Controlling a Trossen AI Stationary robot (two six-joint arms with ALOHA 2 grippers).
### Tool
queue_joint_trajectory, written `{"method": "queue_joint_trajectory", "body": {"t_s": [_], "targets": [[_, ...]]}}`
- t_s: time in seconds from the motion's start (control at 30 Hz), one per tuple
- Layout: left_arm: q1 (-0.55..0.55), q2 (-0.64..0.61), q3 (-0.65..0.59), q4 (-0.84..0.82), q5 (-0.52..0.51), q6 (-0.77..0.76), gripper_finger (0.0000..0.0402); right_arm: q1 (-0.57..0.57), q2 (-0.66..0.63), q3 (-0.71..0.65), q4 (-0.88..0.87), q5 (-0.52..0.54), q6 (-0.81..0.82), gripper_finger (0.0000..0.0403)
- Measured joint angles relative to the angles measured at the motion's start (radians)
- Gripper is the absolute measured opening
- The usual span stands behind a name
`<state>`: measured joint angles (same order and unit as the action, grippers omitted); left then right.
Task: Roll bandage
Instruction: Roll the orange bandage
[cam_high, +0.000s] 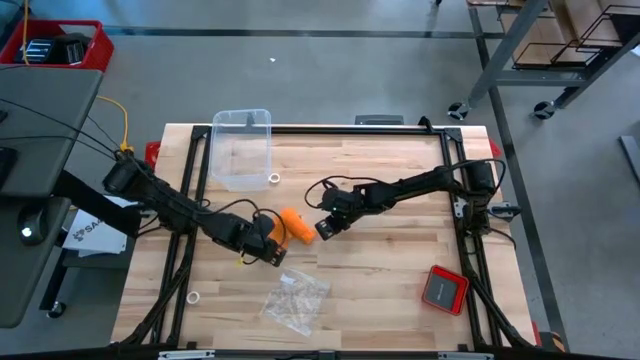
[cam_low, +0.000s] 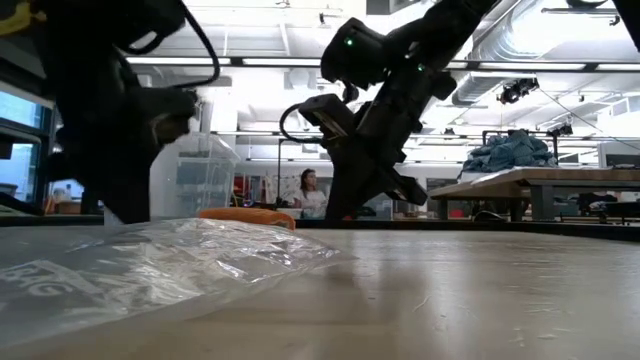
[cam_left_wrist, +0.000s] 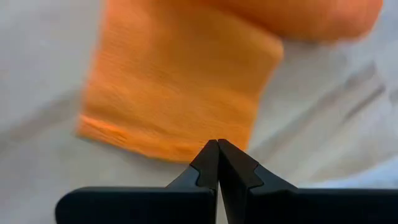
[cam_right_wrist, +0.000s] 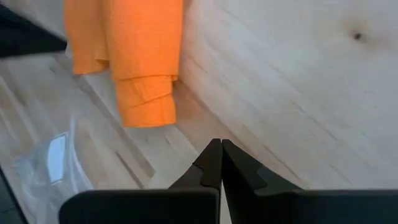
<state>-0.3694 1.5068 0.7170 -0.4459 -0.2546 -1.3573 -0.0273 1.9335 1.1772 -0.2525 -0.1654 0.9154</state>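
From the high view, the orange bandage (cam_high: 293, 226) lies near the table's middle, a short folded bundle between the two arms. The left gripper (cam_high: 268, 244) sits just at its 8 o'clock side, and the right gripper (cam_high: 327, 226) just at its 3 o'clock side. A clear plastic bag (cam_high: 293, 300) lies toward 6 o'clock, a clear plastic bin (cam_high: 242, 148) toward 11 o'clock, and a small red device (cam_high: 444, 289) well apart at 4 o'clock.

In the low view, the bandage (cam_low: 246, 215) rests flat on the wood behind the bag (cam_low: 150, 265); the right gripper (cam_low: 375, 185) hangs just beside it.

The left wrist view shows the left fingertips (cam_left_wrist: 210, 158) pressed together on nothing, with the bandage (cam_left_wrist: 180, 74) lying just beyond them.

The right wrist view shows the right fingertips (cam_right_wrist: 215, 158) also closed and empty, with the bandage (cam_right_wrist: 134, 56) near, a partly rolled end hanging loose.

Risk, as I judge it: neither gripper holds the fabric, so the loose layers may unfold. Closed tips pushing in would likely shove the bundle across the smooth wood rather than turn it, perhaps toward the bag.
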Motion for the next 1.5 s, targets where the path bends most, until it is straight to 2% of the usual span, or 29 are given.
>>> {"method": "queue_joint_trajectory", "body": {"t_s": [0.23,0.6,0.7,0.87,0.93,1.07,1.2,1.5], "targets": [[-0.032,0.054,0.004,-0.010,0.079,0.017,0.0000,-0.008,0.000,0.000,-0.014,0.001,0.000,0.0000],[-0.054,-0.008,0.002,-0.170,0.233,0.104,0.0000,0.010,0.000,0.000,-0.077,0.000,-0.019,0.0000],[-0.051,-0.027,0.000,-0.153,0.195,0.064,0.0000,0.015,0.000,0.000,-0.073,0.007,-0.019,0.0000],[-0.032,-0.060,0.003,0.083,-0.036,0.092,0.0000,0.014,0.000,0.000,-0.072,0.007,-0.019,0.0000],[-0.010,-0.038,0.003,0.120,-0.062,0.094,0.0000,0.014,0.000,0.000,-0.071,0.007,-0.024,0.0000],[0.019,0.029,0.002,0.126,-0.050,0.095,0.0000,0.014,0.000,0.000,-0.067,-0.001,-0.027,0.0000],[0.023,0.074,0.002,0.127,0.031,0.095,0.0000,0.014,0.000,0.000,-0.067,-0.004,-0.027,0.0000],[-0.036,0.078,0.005,0.108,0.157,0.075,0.0000,0.017,0.000,0.000,-0.066,-0.008,-0.026,0.0000]]}}
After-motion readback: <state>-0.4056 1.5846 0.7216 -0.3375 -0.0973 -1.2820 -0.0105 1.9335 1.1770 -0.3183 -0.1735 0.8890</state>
